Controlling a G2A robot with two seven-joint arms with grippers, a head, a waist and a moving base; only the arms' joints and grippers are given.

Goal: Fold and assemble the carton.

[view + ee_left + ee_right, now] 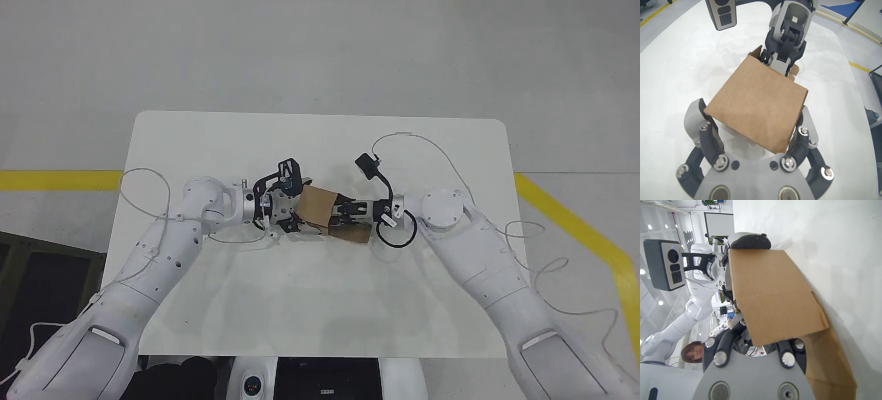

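**Carton gripped at one end, mid-table**

Both arms lie across the table (300,140) from its near edge, and their claws face each other at its middle. The carton (757,106) is between them. It is plain brown cardboard, partly formed and tilted, with one flat panel facing up.

The left claw (753,111) is around the end on the robot's left. Its two fingers (692,121) are wide open on either side of the carton, so it is not clamped on the carton. At the other end, the right claw (779,64) has its fingers drawn close together, pinching the carton's wall. That end is open, and small flaps stick out beside the claw.

In the right wrist view, a second panel slopes away below the top one, toward the table. Whether it touches the table cannot be told.

Past the table's far edge is grey floor (300,50). A yellow line (60,180) runs on it to either side of the table.
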